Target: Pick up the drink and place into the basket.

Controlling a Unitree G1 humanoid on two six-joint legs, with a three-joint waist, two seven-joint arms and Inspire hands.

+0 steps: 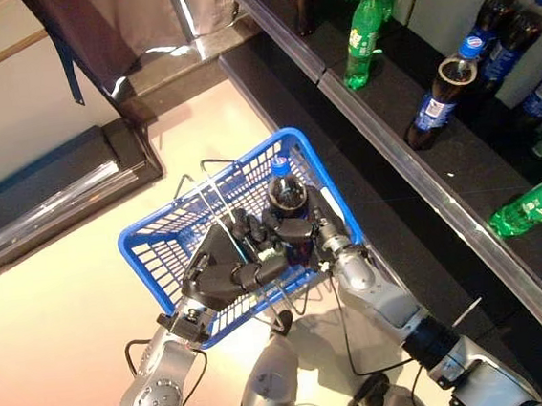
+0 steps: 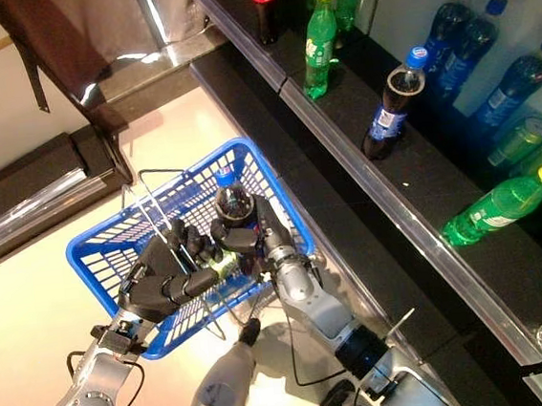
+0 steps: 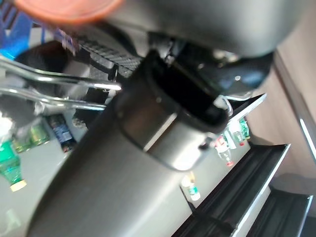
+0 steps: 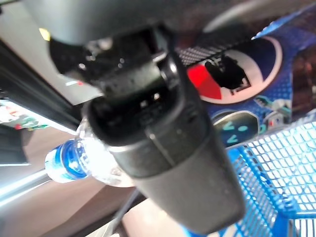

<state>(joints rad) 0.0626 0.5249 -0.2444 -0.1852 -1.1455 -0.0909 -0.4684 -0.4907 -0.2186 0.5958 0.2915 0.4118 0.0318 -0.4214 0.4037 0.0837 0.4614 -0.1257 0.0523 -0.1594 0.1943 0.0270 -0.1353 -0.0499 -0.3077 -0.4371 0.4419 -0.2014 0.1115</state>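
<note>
Your right hand has its fingers curled round the bottle, a dark cola drink in clear plastic with a blue cap, held upright inside the basket at its shelf-side edge. The basket is blue plastic mesh with thin wire handles, held above the pale glossy floor. Your left hand curls its fingers round a wire handle. More bottles lie on the dark shelf.
</note>
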